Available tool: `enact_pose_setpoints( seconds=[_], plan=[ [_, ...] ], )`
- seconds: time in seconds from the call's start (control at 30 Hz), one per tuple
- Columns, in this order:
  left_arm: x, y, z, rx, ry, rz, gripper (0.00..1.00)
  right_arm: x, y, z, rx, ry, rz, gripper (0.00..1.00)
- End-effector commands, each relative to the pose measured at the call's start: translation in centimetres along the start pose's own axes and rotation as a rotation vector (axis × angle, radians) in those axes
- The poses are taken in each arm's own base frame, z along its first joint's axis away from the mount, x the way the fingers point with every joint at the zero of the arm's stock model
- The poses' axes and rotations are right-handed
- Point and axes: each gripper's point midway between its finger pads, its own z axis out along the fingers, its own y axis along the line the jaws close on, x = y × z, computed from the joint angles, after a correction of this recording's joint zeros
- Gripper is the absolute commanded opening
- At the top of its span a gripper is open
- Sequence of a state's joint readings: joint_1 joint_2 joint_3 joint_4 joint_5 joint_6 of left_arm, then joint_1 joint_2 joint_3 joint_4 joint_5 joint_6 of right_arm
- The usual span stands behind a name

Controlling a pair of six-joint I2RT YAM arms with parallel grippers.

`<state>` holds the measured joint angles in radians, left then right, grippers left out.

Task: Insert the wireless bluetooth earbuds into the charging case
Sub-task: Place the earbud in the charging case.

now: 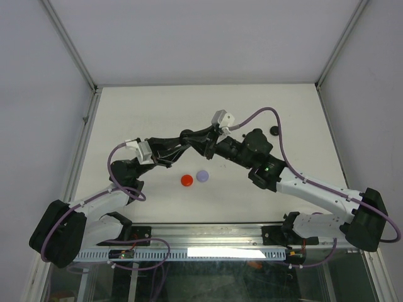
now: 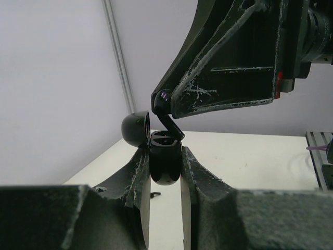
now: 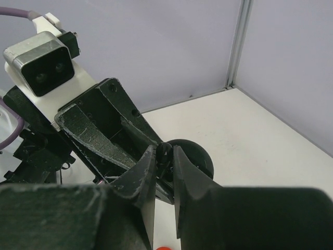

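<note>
My left gripper (image 2: 165,152) is shut on a black charging case (image 2: 165,169), held upright above the table with its round lid (image 2: 135,128) swung open to the left. From above, my right gripper (image 3: 164,152) is shut on a black earbud (image 3: 165,151). The earbud's head (image 2: 162,102) sits at the right fingers (image 2: 223,78), and its stem slants down to the case's open mouth. In the top view both grippers meet over the table's middle, left (image 1: 189,139) and right (image 1: 207,146); the case and earbud are hidden between them there.
A red round disc (image 1: 187,180) and a lilac round disc (image 1: 202,176) lie side by side on the white table (image 1: 157,107) just in front of the grippers. A small black object (image 1: 275,130) sits at the back right. Another small black bit (image 2: 151,194) lies below the case.
</note>
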<state>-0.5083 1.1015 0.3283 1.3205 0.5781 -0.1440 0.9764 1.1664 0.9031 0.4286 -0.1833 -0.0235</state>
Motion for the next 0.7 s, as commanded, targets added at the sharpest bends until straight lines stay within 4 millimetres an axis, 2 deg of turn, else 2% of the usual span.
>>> enact_pose_setpoints(
  seconds=[0.0,0.4,0.67],
  plan=[
    [-2.7,-0.1,0.4,0.017,-0.083,0.038,0.00,-2.6,-0.5,0.2,0.041,-0.097,-0.052,0.04],
    [-3.1,-0.2,0.3,0.008,-0.099,0.014,0.00,-2.1,-0.8,0.1,0.072,-0.088,-0.078,0.03],
    [-3.4,0.9,0.4,-0.063,-0.116,-0.056,0.00,-1.7,-0.2,0.0,0.043,-0.073,-0.087,0.03]
  ],
)
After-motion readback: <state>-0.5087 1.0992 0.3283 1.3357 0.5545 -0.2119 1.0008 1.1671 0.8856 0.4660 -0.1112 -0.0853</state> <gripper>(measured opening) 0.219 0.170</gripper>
